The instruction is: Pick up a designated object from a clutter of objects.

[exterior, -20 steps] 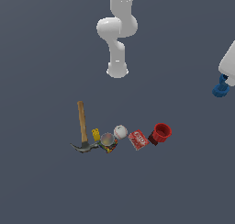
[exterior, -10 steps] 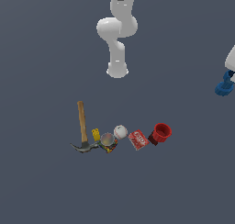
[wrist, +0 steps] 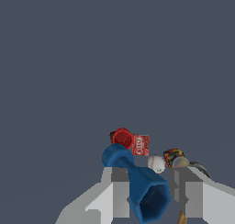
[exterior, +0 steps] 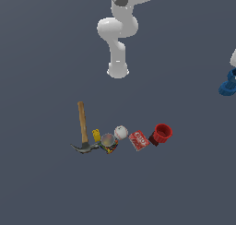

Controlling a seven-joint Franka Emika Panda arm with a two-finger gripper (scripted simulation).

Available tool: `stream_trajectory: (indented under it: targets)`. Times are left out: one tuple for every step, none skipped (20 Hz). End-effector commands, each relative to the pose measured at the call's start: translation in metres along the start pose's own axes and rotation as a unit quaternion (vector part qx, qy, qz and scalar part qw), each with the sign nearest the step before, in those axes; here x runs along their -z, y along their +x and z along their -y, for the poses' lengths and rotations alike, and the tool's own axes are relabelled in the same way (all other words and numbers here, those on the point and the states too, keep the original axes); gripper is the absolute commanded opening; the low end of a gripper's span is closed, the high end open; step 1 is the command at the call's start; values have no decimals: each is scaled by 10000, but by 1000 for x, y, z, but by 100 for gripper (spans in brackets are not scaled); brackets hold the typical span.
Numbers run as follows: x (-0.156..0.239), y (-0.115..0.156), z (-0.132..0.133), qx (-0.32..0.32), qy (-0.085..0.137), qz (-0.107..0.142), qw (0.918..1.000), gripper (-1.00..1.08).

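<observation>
Designated object: small bright-blue chunky plastic piece [exterior: 228,83], seen at 3 o'clock at the edge of the exterior view, well apart from the other items and above the floor. In the wrist view it fills the space between the fingers.
Change: compared with a second ago, the blue piece sits a little higher in the exterior view; the row of clutter did not move. I judge the lift is already done or nearly done.
Gripper: white parallel gripper [wrist: 149,191] has its fingers closed partly, with the blue piece clamped between them.
Clutter: at 6 o'clock of the exterior view lies one row: red plastic cup [exterior: 162,133], flat red box with white lettering [exterior: 138,140], white baseball [exterior: 120,132], clear ball resting against a flat multicoloured packet, small yellow piece [exterior: 96,135], wooden-handled hammer with dark metal head [exterior: 82,127].
Arm: white jointed robot arm [exterior: 118,30], with its base at 12 o'clock.
Surface: flat, plain dark grey-blue floor [exterior: 41,58], no marks.
Room: no walls or furniture are visible.
</observation>
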State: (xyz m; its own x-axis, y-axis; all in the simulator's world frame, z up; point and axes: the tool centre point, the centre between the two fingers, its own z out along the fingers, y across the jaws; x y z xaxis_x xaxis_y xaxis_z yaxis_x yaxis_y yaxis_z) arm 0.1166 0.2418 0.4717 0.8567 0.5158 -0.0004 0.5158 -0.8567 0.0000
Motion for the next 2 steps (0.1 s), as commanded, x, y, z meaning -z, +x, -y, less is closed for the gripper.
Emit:
stream_trajectory:
  targets:
    - [1, 0, 0, 1, 0, -2, 10000, -100]
    - [1, 0, 0, 1, 0, -2, 10000, -100]
